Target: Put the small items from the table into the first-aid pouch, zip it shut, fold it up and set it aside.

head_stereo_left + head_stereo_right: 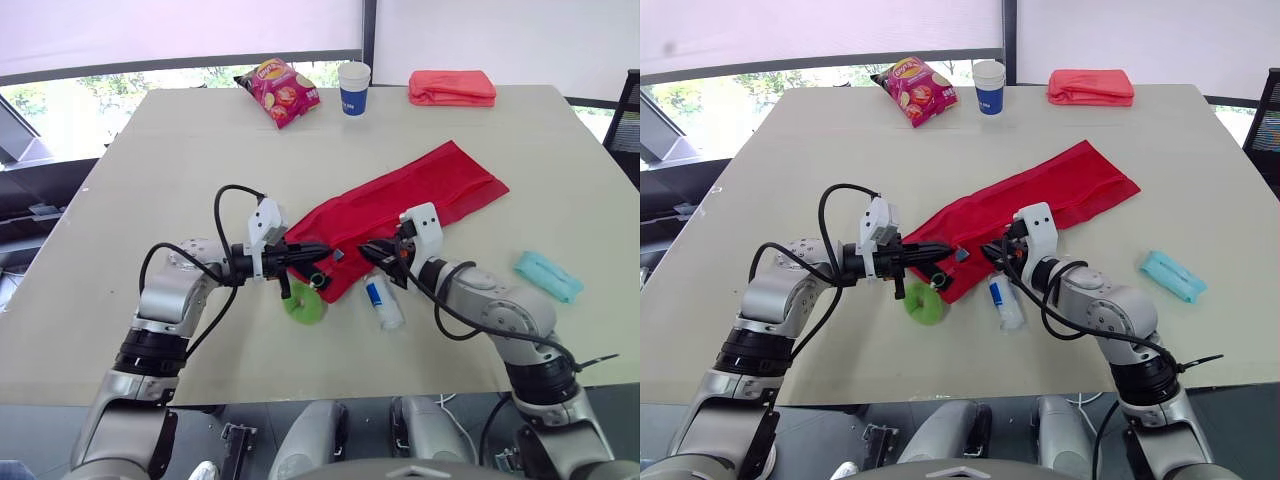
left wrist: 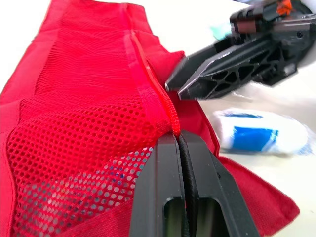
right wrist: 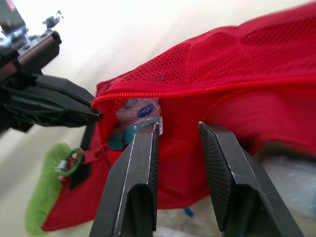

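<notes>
The pouch (image 1: 400, 205) lies flat and slantwise on the desk (image 1: 150, 200), its open end towards the near edge at mid-desk and its other end running towards the far right corner. It is bright red, with a mesh panel on top and a red zipper (image 2: 148, 84) along its length. The zipper is undone at the near end, where the mouth gapes. Something in white and blue wrapping (image 3: 140, 111) already sits inside the mouth.

The left tool (image 1: 318, 252) is closed on the pouch's near end, pinching the fabric where the zipper line ends. That grip probably pins the end and lifts one lip, so the mouth stays wide for loading. The right tool (image 1: 374, 250) faces it from the other side of the mouth. Its fingers are parted and hold nothing, with the tips at the lower lip, which looks suited to spreading the opening or feeding an item in.

A white tube (image 1: 384, 303) with a blue label lies just beside the mouth towards the near edge, within easy reach of the right tool. A green pad (image 1: 305, 303) lies against the pouch's near end, and I cannot tell whether it is fastened to the zipper pull. A teal packet (image 1: 548, 275) lies well apart, near the right edge. Along the far edge stand a chip bag (image 1: 280, 90), a cup (image 1: 353, 88) and a folded cloth (image 1: 452, 87).

Packing looks only partly done, and zipping and folding have not begun.
</notes>
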Available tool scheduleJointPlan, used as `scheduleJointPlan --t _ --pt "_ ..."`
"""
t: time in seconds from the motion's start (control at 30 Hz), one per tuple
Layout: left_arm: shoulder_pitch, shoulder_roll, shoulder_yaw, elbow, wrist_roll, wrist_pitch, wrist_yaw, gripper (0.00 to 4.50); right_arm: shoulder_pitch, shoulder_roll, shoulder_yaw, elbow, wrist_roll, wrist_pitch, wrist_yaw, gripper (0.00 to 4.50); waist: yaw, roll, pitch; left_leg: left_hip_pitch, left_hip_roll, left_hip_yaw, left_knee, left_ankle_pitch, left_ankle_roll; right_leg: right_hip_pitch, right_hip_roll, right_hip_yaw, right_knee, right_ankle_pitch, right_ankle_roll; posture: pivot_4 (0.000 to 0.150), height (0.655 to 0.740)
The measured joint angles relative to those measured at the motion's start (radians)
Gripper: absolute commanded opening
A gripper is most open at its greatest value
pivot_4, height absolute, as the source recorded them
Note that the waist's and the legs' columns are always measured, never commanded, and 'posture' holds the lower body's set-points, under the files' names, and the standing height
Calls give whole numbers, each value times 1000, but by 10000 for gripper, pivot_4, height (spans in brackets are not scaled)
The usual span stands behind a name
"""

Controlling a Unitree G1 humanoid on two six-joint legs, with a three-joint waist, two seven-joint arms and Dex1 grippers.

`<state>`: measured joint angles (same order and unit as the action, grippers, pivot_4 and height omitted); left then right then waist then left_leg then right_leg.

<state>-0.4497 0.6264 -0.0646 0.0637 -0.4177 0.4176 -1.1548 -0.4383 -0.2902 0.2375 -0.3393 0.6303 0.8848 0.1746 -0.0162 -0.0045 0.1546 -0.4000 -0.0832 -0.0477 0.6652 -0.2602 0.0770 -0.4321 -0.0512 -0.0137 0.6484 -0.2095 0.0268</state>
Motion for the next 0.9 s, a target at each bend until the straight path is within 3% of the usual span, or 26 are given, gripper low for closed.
scheduleJointPlan --t 0.07,0.23,0.4,0.7,0.9 --pt "-1 0 0 10 2 -10 -6 0 -13 -10 19 0 -35 -15 19 1650 1 0 0 0 0 0 0 0 0 0 0 0 0 0 0 1500 7395" --pt "-11 2 0 48 21 -48 -24 0 -49 -19 120 13 -142 -63 94 1650 3 0 0 0 0 0 0 0 0 0 0 0 0 0 0 1500 7395" --pt "-20 -5 0 67 23 -61 -31 0 -102 13 215 137 -284 -117 137 1650 4 0 0 -1 0 0 1 0 0 0 0 0 -1 0 0 1500 7395" --pt "-21 -6 -1 68 24 -63 -42 0 -160 139 235 355 -444 -250 140 1650 1 0 0 -1 0 0 0 0 -1 0 0 0 0 0 0 1500 7395" --pt "-19 -1 -2 77 47 -110 -48 0 -109 106 224 261 -465 -253 194 1650 5 0 0 -1 -1 -1 0 0 -1 -1 0 0 -1 0 0 1500 7395"
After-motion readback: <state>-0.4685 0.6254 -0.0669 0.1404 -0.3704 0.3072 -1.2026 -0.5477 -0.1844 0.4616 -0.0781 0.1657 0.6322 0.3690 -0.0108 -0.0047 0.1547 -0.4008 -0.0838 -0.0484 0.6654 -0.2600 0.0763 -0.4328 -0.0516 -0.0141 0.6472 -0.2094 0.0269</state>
